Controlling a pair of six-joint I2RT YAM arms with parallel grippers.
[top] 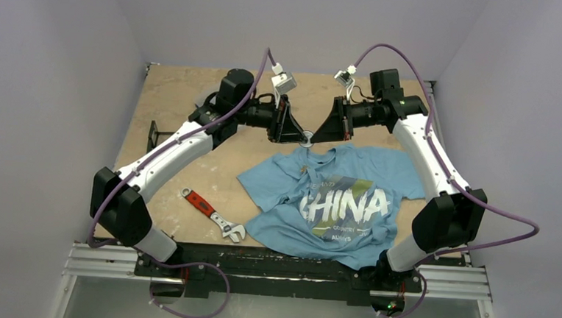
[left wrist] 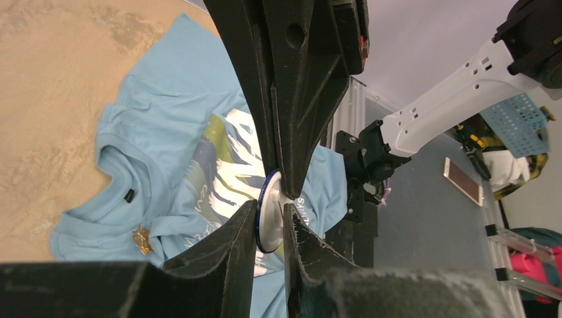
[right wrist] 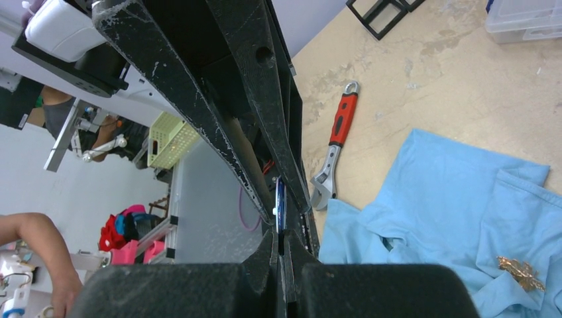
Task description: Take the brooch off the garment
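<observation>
The light blue "CHINA" T-shirt [top: 334,199] lies flat on the table at the front right. A small gold brooch [left wrist: 141,240] sits on it near the collar, also in the right wrist view [right wrist: 521,271]. My left gripper [top: 301,137] and right gripper [top: 313,137] meet tip to tip in the air above the collar. Between them is a round white badge with a blue rim [left wrist: 268,212]. My left gripper [left wrist: 270,228] is letting go of its faces. My right gripper [right wrist: 280,242] is shut on its edge [right wrist: 280,205].
A red-handled adjustable wrench [top: 212,215] lies on the table left of the shirt. A black frame stand [top: 154,133] stands at the left edge. A clear plastic box [right wrist: 523,16] shows at the far side in the right wrist view.
</observation>
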